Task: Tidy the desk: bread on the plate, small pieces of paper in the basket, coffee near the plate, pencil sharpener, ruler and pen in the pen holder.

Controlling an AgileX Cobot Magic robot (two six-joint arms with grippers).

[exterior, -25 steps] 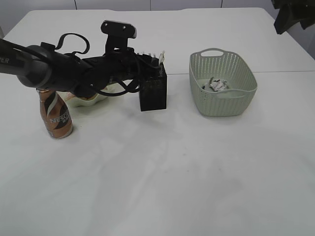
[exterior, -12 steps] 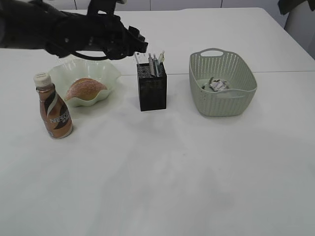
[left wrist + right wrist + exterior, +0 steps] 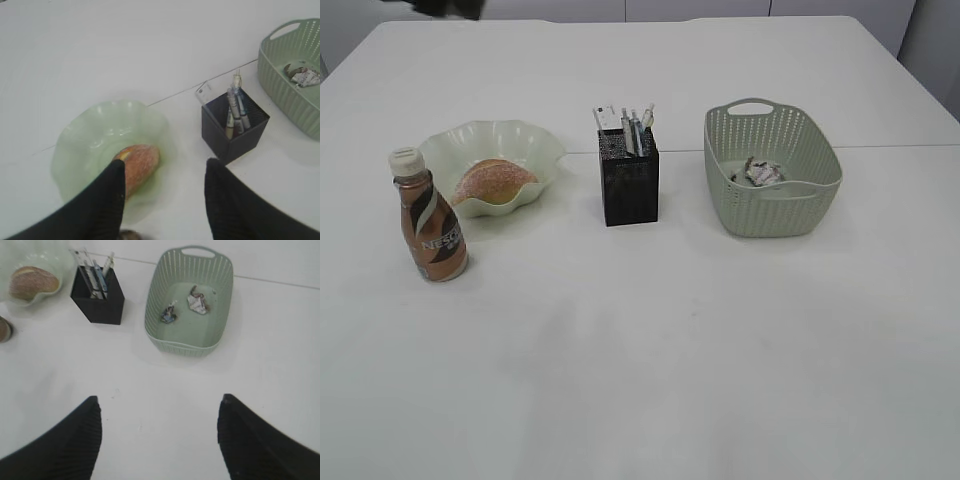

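A bun of bread lies on the pale green wavy plate. A brown coffee bottle stands just left front of the plate. The black mesh pen holder holds pens and a ruler. Crumpled paper pieces lie in the green basket. My left gripper is open and empty, high above the plate and bread. My right gripper is open and empty, high above the table in front of the basket. The pencil sharpener does not show.
The white table stretches wide in front of the objects. A seam line runs across it behind the pen holder. A dark bit of the left arm shows at the exterior view's top left edge.
My left arm has lifted away from the pen holder and drawn back up and left, almost out of the exterior view. The plate with the bread is uncovered. The right arm has left the top right corner.
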